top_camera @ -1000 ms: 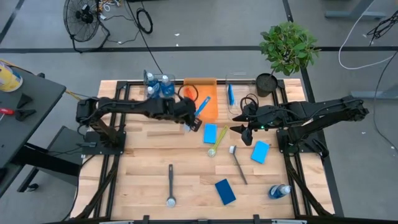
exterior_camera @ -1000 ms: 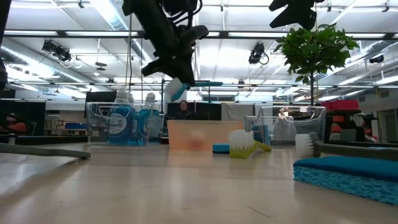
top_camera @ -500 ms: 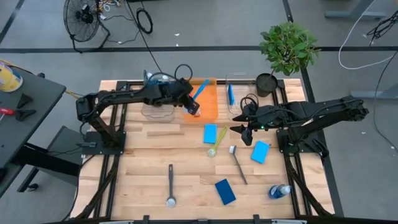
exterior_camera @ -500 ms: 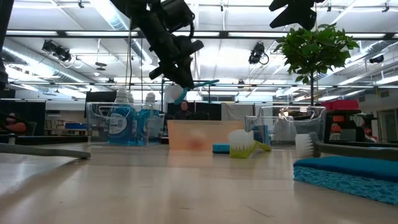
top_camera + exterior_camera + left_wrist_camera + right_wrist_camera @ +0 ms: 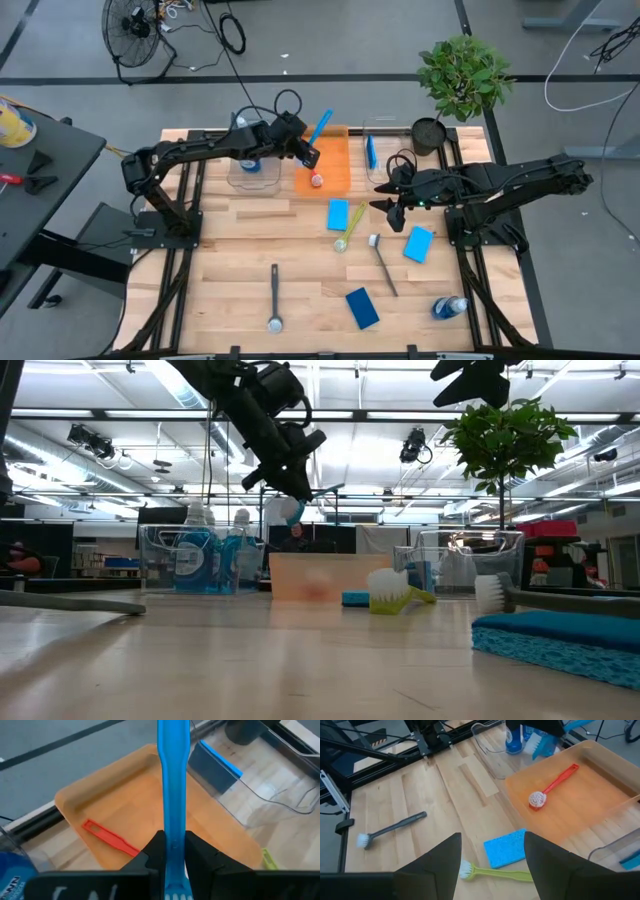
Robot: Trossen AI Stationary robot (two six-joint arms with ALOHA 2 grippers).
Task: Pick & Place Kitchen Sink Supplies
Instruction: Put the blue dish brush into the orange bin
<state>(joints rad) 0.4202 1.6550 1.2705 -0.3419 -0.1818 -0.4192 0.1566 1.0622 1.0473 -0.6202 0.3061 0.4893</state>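
The left arm reaches across the back of the table. Its left gripper [image 5: 300, 148] is up in the air, by the left edge of the orange bin [image 5: 335, 172]. Its fingers squeeze a blue brush [image 5: 173, 780] by the handle. A red brush [image 5: 551, 785] lies inside the bin. On the right, the right arm stretches in sideways. The right gripper [image 5: 388, 207] hangs above the table near a blue sponge [image 5: 338, 213] and a yellow-green brush [image 5: 497, 872], fingers about half open, holding nothing.

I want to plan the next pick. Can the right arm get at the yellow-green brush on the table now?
Probably yes. The right gripper is open and empty, hovering well above the yellow-green brush, which lies flat on the table with nothing on it. A blue sponge lies near its handle, which may crowd the fingers.
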